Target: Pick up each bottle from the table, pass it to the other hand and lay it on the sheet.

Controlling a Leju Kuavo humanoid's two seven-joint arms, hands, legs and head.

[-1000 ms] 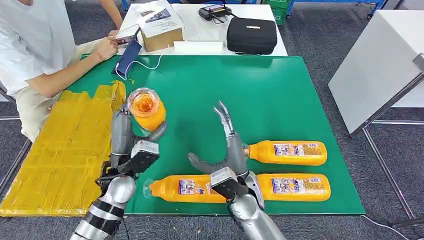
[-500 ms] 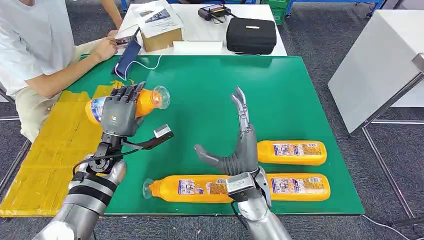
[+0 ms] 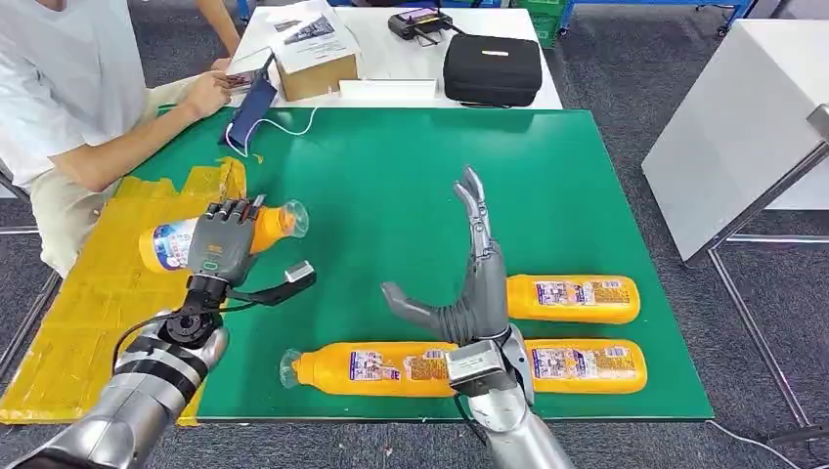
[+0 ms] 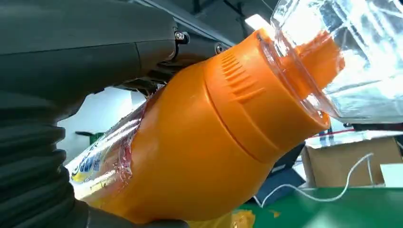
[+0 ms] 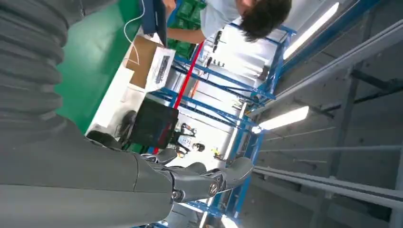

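My left hand (image 3: 223,246) grips an orange bottle (image 3: 176,239) around its middle and holds it almost level above the edge of the yellow sheet (image 3: 93,313), clear cap toward the table's middle. The same bottle (image 4: 204,137) fills the left wrist view, with my left hand (image 4: 62,61) wrapped over it. My right hand (image 3: 469,283) stands open with fingers pointing up and nothing in it, above the green table (image 3: 547,186); its fingers (image 5: 199,183) are straight. Three orange bottles lie on the table near the front edge: one (image 3: 367,367) in front of my right hand, one (image 3: 587,363) to its right, one (image 3: 577,298) behind that.
A person (image 3: 68,88) sits at the far left, a hand (image 3: 207,93) resting by a phone and cable on the table corner. Behind the green table a white table carries a cardboard box (image 3: 313,59) and a black case (image 3: 492,68). A white table (image 3: 743,127) stands at the right.
My left hand has turned the bottle from upright to level and carried it left and down over the sheet. My right hand rose and shifted slightly right, staying open.
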